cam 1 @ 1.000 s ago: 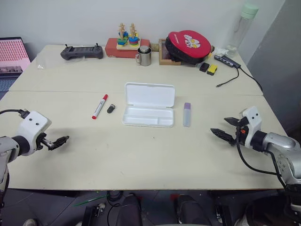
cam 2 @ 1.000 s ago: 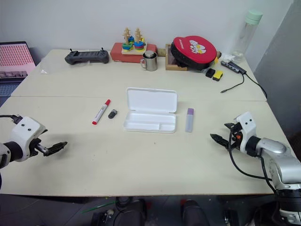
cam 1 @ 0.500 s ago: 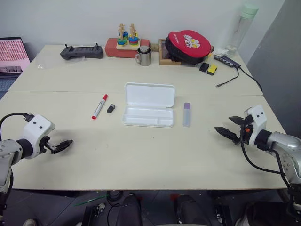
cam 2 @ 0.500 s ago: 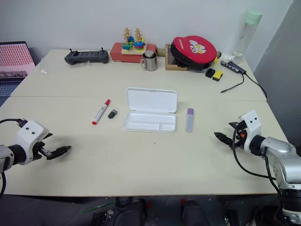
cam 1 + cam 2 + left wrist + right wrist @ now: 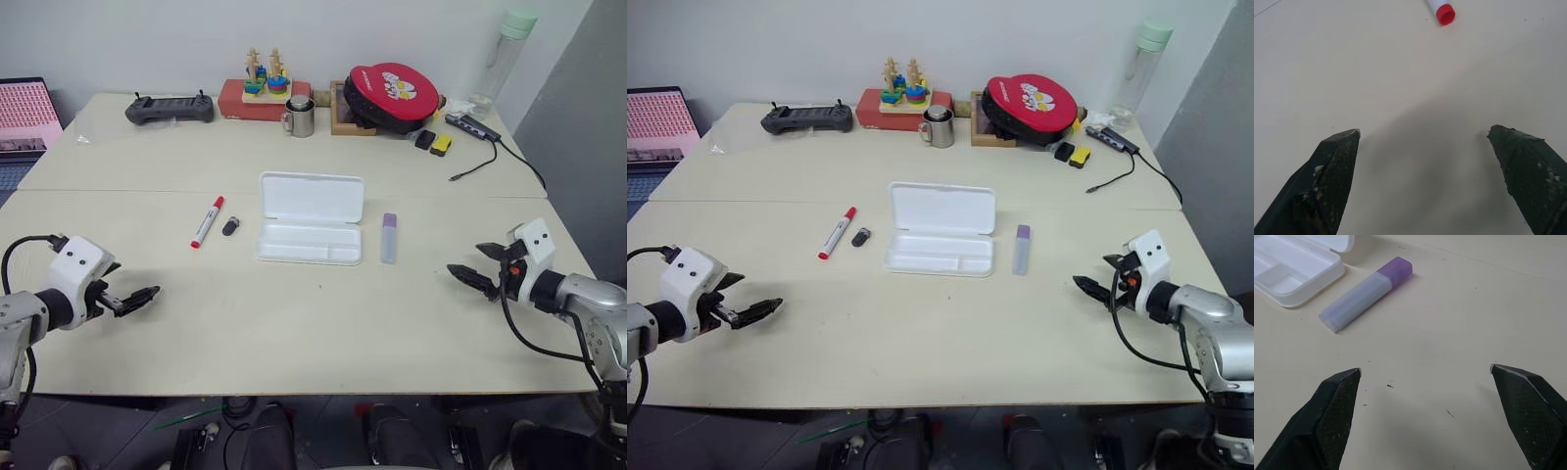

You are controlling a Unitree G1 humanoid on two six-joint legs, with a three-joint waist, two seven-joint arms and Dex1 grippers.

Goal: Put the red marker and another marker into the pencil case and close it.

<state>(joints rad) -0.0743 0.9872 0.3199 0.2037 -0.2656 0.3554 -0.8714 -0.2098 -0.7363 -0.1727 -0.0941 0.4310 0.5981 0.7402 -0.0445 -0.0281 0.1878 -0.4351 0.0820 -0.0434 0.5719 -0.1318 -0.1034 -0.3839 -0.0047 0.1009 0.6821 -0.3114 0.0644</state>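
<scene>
A flat white plastic pencil case [image 5: 310,230] with rounded corners lies open near the middle of the pale beige table [image 5: 294,333], its hinged lid folded back flat toward the far side and its shallow tray (divided into compartments) holding nothing.

To the case's left, well apart from it, lies the slim red marker [image 5: 207,221] with a white barrel, red cap and red tail end, angled slightly. Between the red marker and the case sits a small black stubby object [image 5: 230,226]. Just beside the case's right end, not touching it, lies the short thick marker [image 5: 389,238] with a pale lilac barrel and purple cap, its cap pointing toward the far side.

The left gripper [image 5: 140,297] hovers low over the table near the front left edge, its two black fingers spread wide with nothing between them; the left wrist view catches the red end of the slim marker ahead of it. The right gripper [image 5: 473,273] hovers near the front right edge, fingers likewise spread wide apart and empty, pointing toward the purple-capped marker and the corner of the case.

Along the far edge stand a black handheld controller [image 5: 169,108], a metal mug [image 5: 301,117] and a round red pouch [image 5: 392,97].
</scene>
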